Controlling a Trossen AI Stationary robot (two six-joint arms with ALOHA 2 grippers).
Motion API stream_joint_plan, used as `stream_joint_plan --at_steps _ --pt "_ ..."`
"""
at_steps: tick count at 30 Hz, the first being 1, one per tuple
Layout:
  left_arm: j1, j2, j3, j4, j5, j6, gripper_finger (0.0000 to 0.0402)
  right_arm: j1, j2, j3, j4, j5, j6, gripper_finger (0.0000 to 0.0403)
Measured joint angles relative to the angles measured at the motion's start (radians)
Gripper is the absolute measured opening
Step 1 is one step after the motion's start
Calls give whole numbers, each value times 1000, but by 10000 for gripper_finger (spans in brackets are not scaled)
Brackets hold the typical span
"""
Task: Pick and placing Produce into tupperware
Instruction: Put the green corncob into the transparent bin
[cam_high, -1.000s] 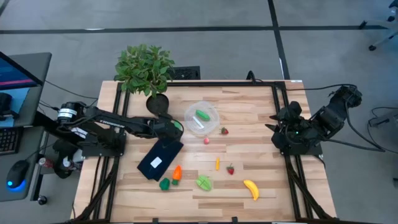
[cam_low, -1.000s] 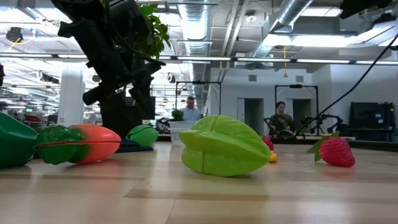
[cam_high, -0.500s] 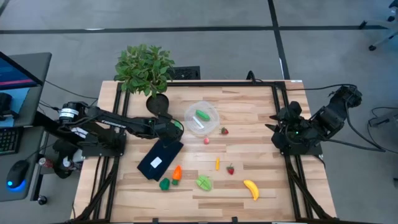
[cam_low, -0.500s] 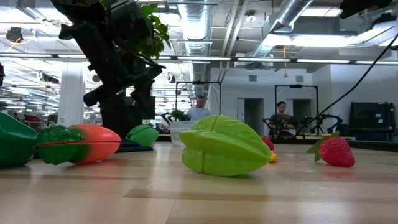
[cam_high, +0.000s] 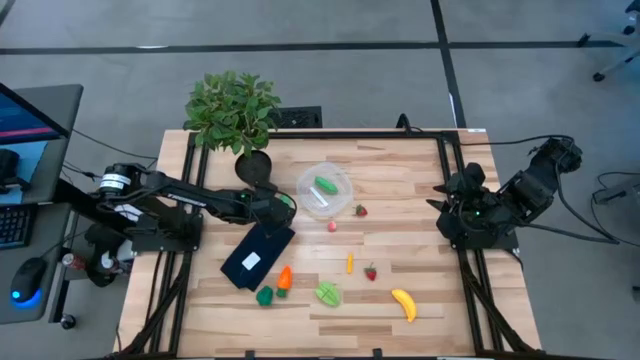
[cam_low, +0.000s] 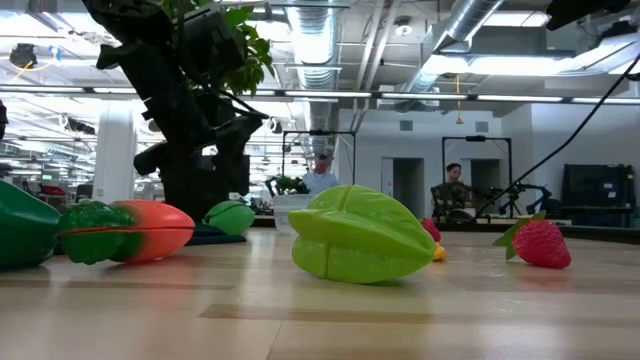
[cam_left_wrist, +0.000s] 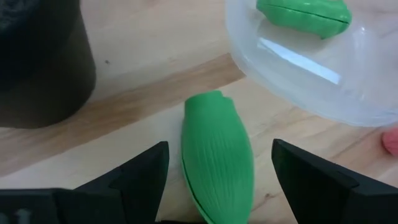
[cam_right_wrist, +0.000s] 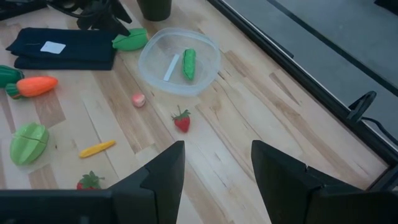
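My left gripper (cam_high: 277, 205) is open and hovers near the table's far left, by the plant pot. Its fingers stand on either side of a green oblong piece (cam_left_wrist: 217, 158) that lies flat on the wood, apart from it. The round clear tupperware (cam_high: 324, 190) stands just right of that piece and holds another green piece (cam_left_wrist: 305, 15). Two strawberries (cam_high: 361, 210) (cam_high: 371, 271), a banana (cam_high: 403, 303), a carrot (cam_high: 285, 277) and a green star-shaped piece (cam_high: 328, 293) lie nearer the front. My right gripper (cam_right_wrist: 217, 180) is open and empty at the table's right edge.
A potted plant (cam_high: 235, 110) stands at the far left, its dark pot (cam_left_wrist: 43, 62) close beside my left gripper. A dark flat rectangle with a white label (cam_high: 257, 255) lies front left. A small pink piece (cam_high: 332, 226), a thin yellow piece (cam_high: 349, 263) and a dark green piece (cam_high: 265, 295) lie loose.
My left arm has barely moved and stays by the green oblong piece. The gripper has stayed open and the piece has stayed where it lay.
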Motion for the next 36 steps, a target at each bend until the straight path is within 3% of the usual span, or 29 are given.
stream_joint_plan --at_steps 36 --pt "-9 -1 -37 96 -15 7 275 0 0 0 6 4 0 177"
